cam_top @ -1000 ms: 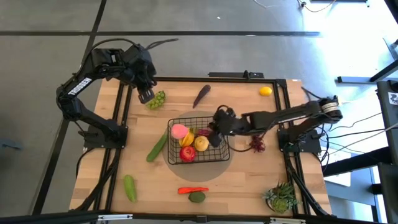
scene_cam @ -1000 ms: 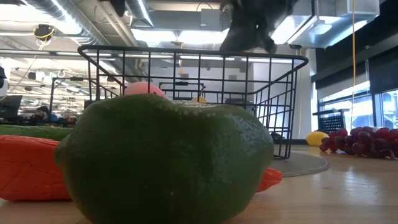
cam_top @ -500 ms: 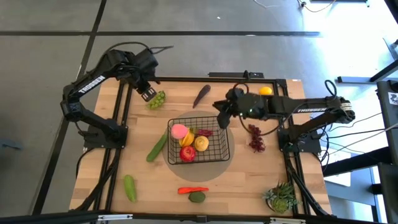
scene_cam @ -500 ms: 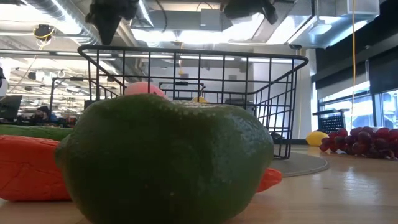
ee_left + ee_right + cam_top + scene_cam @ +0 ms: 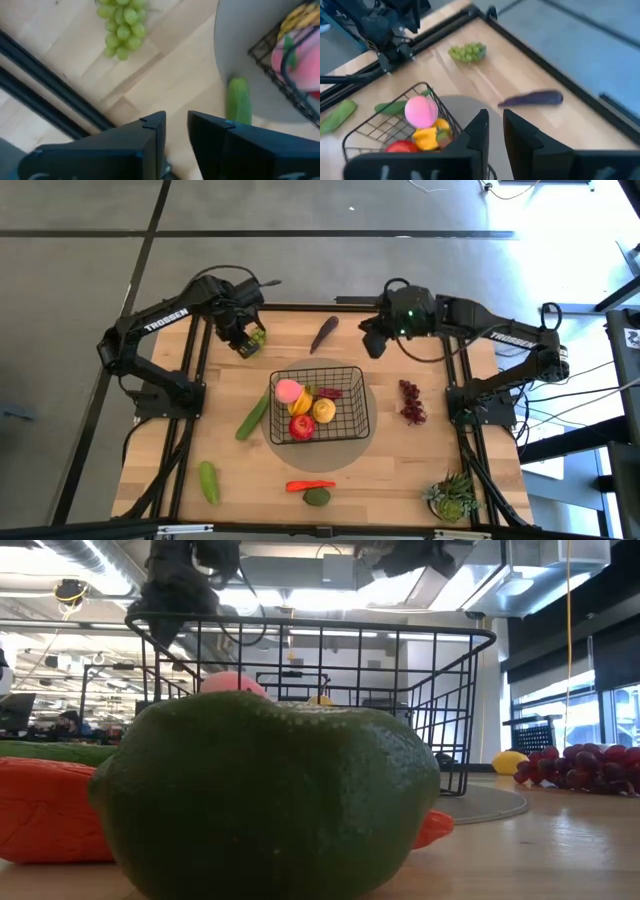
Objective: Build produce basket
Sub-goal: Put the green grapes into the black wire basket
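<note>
The black wire basket (image 5: 352, 380) stands mid-table on a grey round mat. It holds a pink peach (image 5: 288, 390), a red tomato (image 5: 301, 427) and yellow fruits (image 5: 323, 410). My left gripper (image 5: 243, 340) hovers slightly open and empty just left of the green grapes (image 5: 257, 336), which lie on the table ahead of its fingers (image 5: 122, 22). My right gripper (image 5: 372, 345) hangs slightly open and empty over the far part of the table, right of the purple eggplant (image 5: 324, 333). The right wrist view shows the eggplant (image 5: 532, 98) and the basket (image 5: 385, 127) below.
Dark red grapes (image 5: 410, 401) lie right of the basket. One cucumber (image 5: 252, 417) leans at the mat's left edge and another (image 5: 208, 481) lies near left. A red chilli (image 5: 310, 485) and a green fruit (image 5: 317, 497) lie at the near edge. A potted plant (image 5: 452, 495) stands near right.
My right gripper has risen out of the basket and drawn back toward the table's far edge, empty. My left gripper has come well down and toward the green grapes. The produce in the basket has stayed put.
</note>
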Robot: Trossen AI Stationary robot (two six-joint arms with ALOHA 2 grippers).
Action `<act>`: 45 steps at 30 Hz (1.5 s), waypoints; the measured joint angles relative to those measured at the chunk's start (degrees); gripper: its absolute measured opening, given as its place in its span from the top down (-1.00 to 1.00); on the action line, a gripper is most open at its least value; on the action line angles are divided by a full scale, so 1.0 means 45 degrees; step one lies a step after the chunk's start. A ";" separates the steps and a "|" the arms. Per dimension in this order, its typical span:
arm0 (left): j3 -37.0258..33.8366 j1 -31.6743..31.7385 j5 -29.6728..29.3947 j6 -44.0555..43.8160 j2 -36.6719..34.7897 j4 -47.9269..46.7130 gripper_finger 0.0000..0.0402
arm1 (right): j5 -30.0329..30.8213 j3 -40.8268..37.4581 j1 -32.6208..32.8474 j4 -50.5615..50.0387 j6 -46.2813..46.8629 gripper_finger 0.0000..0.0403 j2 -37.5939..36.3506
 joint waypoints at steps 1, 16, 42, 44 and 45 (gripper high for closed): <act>-0.0083 0.0035 0.0002 -0.0122 0.0000 0.0162 0.66 | -0.0412 0.0037 -0.0286 -0.0240 0.0070 0.74 0.0000; -0.0170 0.0791 -0.0995 -0.0250 0.0227 0.2733 0.66 | -0.2286 -0.0042 -0.2436 -0.1920 -0.0029 0.74 0.0005; -0.0175 0.3295 -0.0083 0.3129 0.5011 0.5879 0.66 | -0.2048 -0.0042 -0.2435 -0.1827 -0.0679 0.74 0.0005; -0.0175 0.3409 -0.0051 0.3228 0.5306 0.5697 0.66 | -0.2048 -0.0042 -0.2477 -0.1827 -0.0679 0.74 0.0005; -0.0175 0.3476 -0.0056 0.3286 0.5455 0.5475 0.66 | -0.2048 -0.0042 -0.2481 -0.1827 -0.0679 0.74 0.0005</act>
